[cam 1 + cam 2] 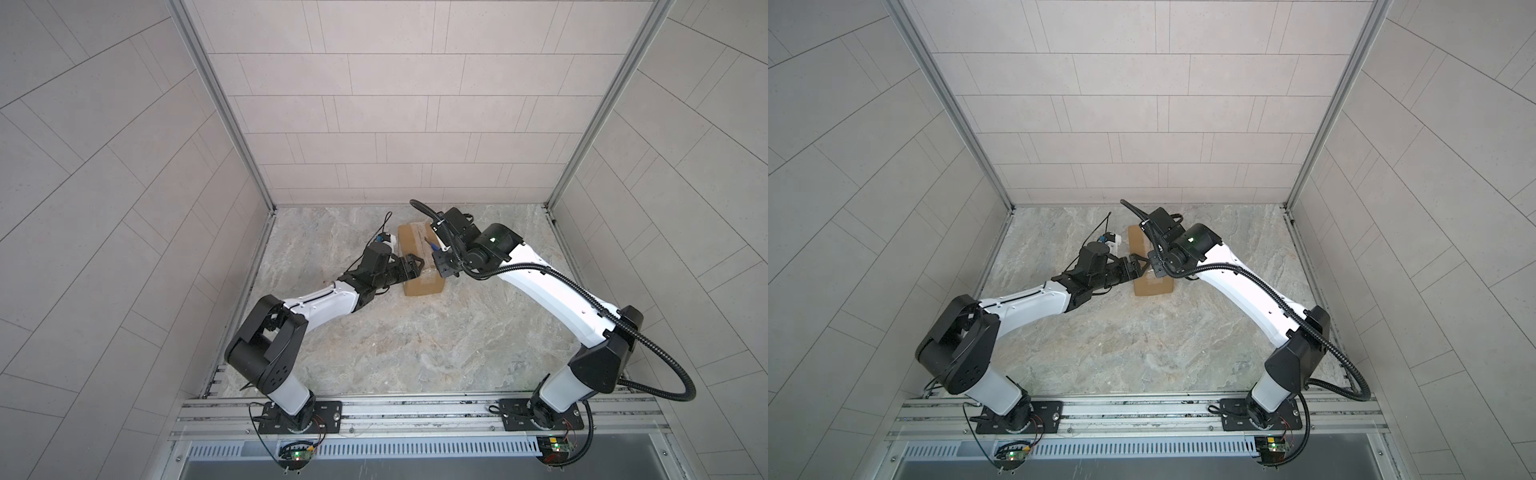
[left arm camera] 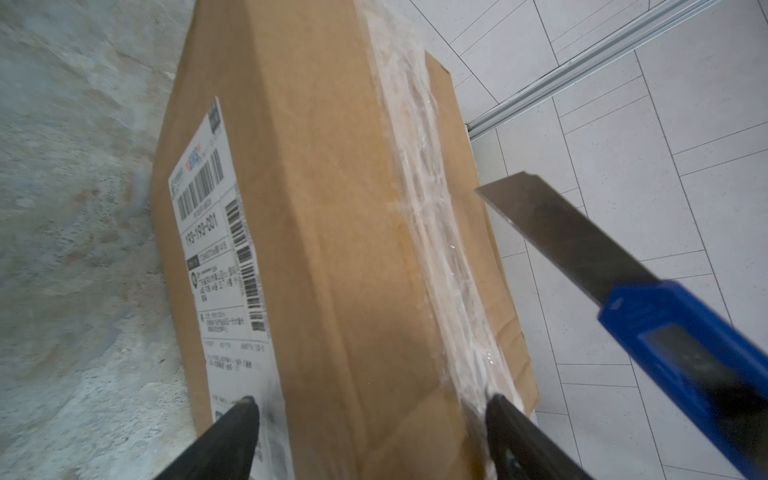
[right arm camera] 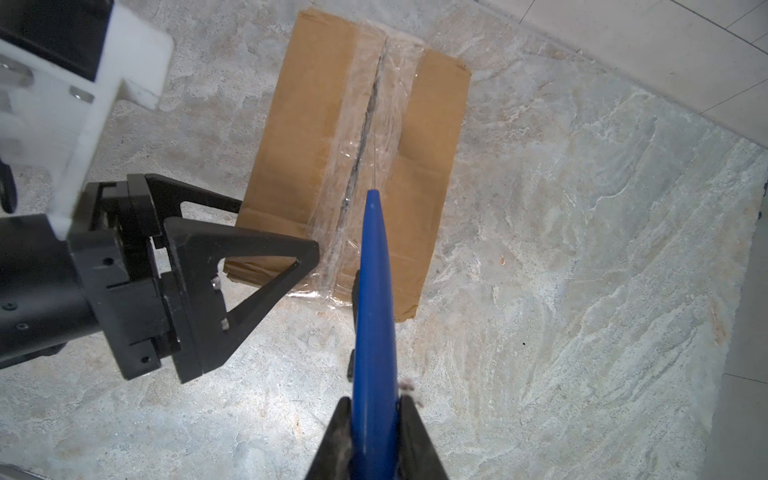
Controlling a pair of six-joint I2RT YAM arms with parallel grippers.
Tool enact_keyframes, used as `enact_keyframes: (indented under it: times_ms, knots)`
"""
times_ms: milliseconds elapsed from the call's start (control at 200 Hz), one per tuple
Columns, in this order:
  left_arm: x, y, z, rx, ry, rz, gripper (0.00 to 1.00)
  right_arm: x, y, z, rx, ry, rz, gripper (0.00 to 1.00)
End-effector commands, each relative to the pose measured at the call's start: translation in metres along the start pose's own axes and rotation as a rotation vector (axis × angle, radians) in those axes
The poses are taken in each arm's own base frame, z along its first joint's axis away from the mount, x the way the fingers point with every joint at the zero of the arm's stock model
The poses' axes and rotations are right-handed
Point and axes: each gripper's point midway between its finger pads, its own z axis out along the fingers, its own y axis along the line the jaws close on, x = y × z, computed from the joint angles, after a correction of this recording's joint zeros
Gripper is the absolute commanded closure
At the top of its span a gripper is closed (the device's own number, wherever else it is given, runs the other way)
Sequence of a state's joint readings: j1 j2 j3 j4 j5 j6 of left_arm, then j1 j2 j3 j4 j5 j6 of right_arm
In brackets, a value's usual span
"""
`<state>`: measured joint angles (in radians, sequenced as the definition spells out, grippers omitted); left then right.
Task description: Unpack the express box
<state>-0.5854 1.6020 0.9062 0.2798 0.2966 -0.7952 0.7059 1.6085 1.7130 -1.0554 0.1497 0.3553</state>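
R hand [image 3: 374,401] pinches knife [image 3: 374,270]; L hand [image 2: 370,400] spread astride box [image 2: 332,208], label [image 2: 216,232] txt mostly blurred.

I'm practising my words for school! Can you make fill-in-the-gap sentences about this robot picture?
The right end effector grips a blue ___.
Clear shiny ___ covers the seam of the express box.
The jaws of the left end effector stand ___, not shut.
Missing words: knife, tape, open.
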Motion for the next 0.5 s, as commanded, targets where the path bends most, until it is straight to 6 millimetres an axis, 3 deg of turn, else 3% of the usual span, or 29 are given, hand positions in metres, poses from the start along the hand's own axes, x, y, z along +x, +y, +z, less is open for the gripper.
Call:
enact_keyframes:
  times_ms: [0,290,496]
  knots:
    - [-0.006,-0.002,-0.008,-0.031,-0.019,0.032,0.11,-0.001,-0.002,-0.011,-0.002,-0.008,-0.003,1.00]
    - [-0.027,-0.013,-0.028,-0.031,-0.085,0.061,0.09,-0.001,0.001,-0.004,-0.002,0.003,-0.006,1.00]
    - [-0.036,0.003,-0.025,-0.063,-0.082,0.068,0.09,0.000,0.007,-0.003,-0.011,0.013,-0.017,1.00]
